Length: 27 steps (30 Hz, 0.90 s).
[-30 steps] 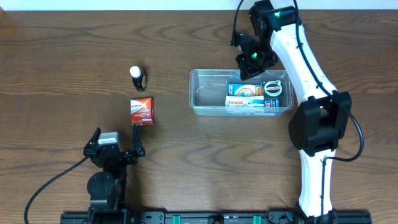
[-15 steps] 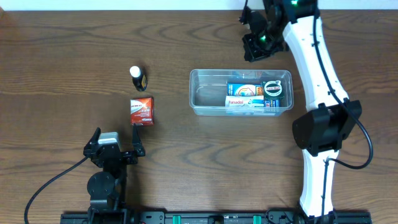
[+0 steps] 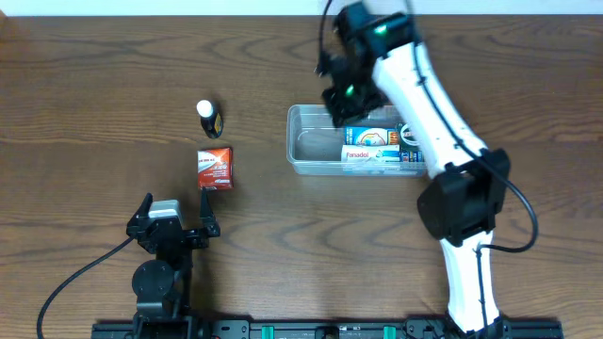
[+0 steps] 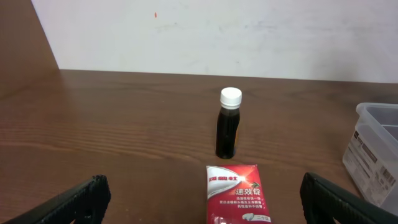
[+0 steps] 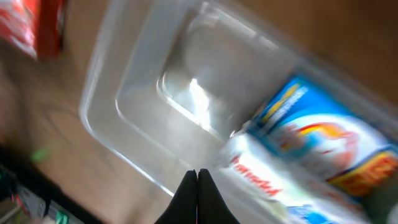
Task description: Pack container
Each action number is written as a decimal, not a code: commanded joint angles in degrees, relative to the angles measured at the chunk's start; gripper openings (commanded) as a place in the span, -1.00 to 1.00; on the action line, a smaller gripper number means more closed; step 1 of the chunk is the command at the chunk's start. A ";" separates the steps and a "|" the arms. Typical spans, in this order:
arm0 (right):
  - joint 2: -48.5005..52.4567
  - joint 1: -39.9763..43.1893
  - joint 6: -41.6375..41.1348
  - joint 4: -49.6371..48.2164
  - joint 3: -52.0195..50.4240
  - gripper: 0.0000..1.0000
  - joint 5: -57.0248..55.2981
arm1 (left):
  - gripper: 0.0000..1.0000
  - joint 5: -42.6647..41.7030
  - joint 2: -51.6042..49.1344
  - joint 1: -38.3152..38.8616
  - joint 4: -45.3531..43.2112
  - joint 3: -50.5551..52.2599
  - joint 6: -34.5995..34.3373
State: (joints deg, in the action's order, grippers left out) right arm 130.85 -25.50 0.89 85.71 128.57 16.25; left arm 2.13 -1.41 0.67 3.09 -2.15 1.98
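The clear plastic container [image 3: 306, 146] sits right of centre on the table and holds several packets [image 3: 382, 146] in its right half. It also shows blurred in the right wrist view [image 5: 143, 118] and at the right edge of the left wrist view [image 4: 373, 149]. My right gripper [image 3: 344, 94] is shut and empty, above the container's back left part; its closed fingertips [image 5: 198, 180] show over the tub. A red packet [image 3: 215, 168] and a small dark bottle [image 3: 208, 117] stand left of the container. My left gripper [image 4: 199, 205] is open, just short of the red packet [image 4: 237, 196].
The bottle [image 4: 228, 124] stands behind the red packet in the left wrist view, with a white wall beyond the table's far edge. The right arm [image 3: 443, 141] reaches across over the container's right side.
My right gripper has swung from over the container's back, up past its back edge, then left and down to above its left part. The left arm has not moved.
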 commanded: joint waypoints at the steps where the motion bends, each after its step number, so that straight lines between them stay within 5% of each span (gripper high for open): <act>1: -0.42 -1.36 -2.95 -1.36 -4.13 -0.98 -1.46 | 0.96 1.11 -0.07 0.02 0.85 1.90 0.83; 16: -0.42 -2.25 -4.66 -6.29 -15.74 -0.97 -2.23 | 0.96 1.09 -0.07 0.02 0.85 1.90 0.83; 27: -0.44 -2.21 -4.68 -5.53 -15.89 -0.98 -14.99 | 0.96 1.09 -0.04 0.02 0.85 1.90 0.81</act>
State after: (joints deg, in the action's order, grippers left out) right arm 130.85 -27.09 -2.85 79.85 112.84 6.37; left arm 2.13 -1.41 0.67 3.09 -2.15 1.98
